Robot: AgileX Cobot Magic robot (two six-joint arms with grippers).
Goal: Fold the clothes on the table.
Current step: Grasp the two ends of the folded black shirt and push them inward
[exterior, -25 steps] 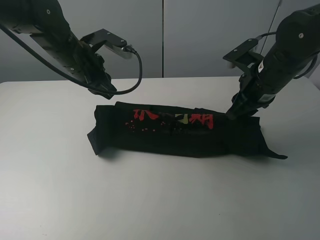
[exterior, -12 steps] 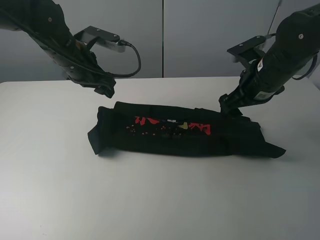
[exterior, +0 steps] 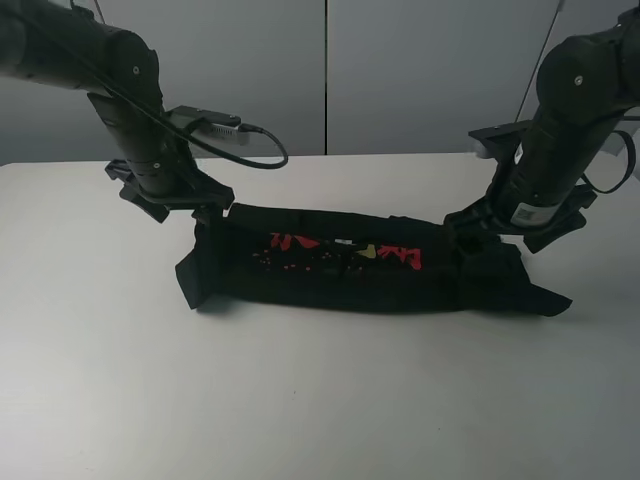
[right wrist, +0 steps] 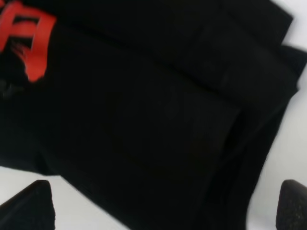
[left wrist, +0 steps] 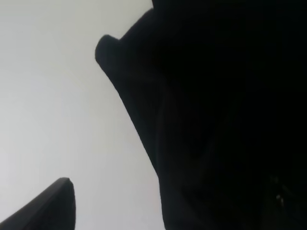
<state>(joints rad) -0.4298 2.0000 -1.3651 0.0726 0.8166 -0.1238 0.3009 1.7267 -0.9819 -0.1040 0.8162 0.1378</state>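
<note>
Clothes (exterior: 360, 265): a black T-shirt lying as a long folded band across the middle of the table (exterior: 320, 400). Red and yellow chest lettering is seen but cannot be read. The left gripper (exterior: 204, 212) is poised over the shirt's left end and the right gripper (exterior: 468, 232) over its right end. Both are spread wide, with nothing held. A white label (exterior: 521, 212) is noted on the right arm, illegible.

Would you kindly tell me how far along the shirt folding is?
Done: the shirt lies on the table as a long folded band. In hand: nothing; the left end effector and right end effector are open at its ends. Left: probably folding the band crosswise.
</note>
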